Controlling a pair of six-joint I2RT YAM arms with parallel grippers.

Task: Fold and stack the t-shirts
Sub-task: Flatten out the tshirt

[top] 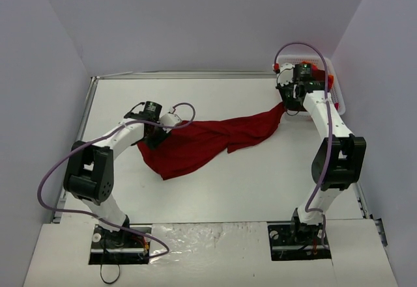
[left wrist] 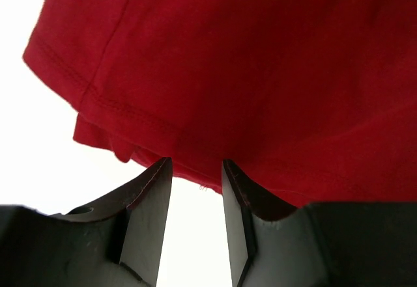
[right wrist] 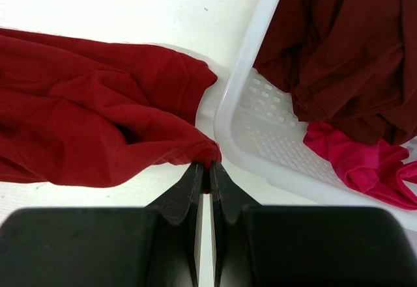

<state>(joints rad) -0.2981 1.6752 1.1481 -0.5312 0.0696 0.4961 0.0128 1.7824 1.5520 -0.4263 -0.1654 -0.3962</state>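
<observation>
A dark red t-shirt lies crumpled and stretched across the table between my two grippers. My left gripper is at its left end. In the left wrist view that gripper is open, with its fingertips at the hem of the shirt and the cloth lying beneath the right finger. My right gripper holds the shirt's right end beside the basket. In the right wrist view it is shut on a pinched fold of the shirt.
A white mesh basket stands at the far right corner, against my right gripper. In the right wrist view the basket holds more dark red shirts and a brighter pink-red cloth. Walls close the table's sides.
</observation>
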